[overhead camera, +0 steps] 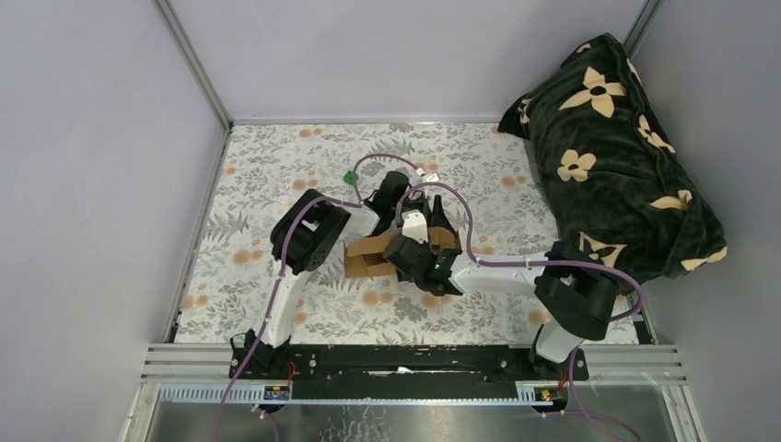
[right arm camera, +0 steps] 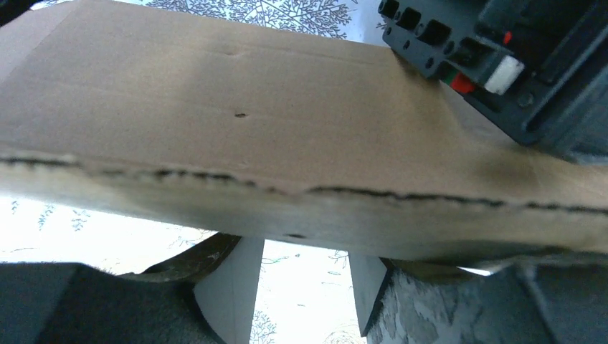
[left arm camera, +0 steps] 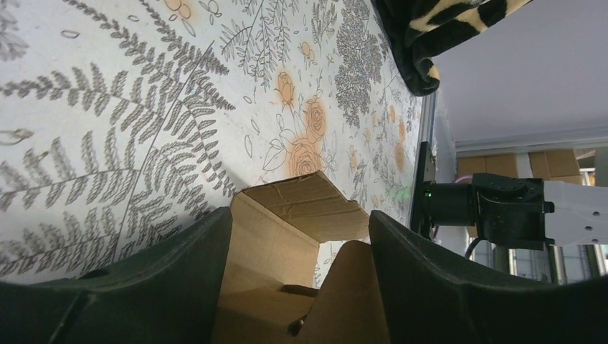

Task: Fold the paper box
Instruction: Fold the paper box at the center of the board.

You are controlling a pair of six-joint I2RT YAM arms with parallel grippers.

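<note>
Left hand is straddling the plain brown cardboard paper box, grip cannot be told; right hand is sitting parted, holding nothing.

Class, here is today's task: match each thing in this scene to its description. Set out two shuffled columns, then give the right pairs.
1. paper box
2. green cube
3. blanket
4. tablecloth

A. black with cream flowers, heaped at the far right
B. pale, printed with ferns and orange roses
C. plain brown, mid-table
D. tiny, lying beyond the box

Pairs: 1-C, 2-D, 3-A, 4-B.
</note>
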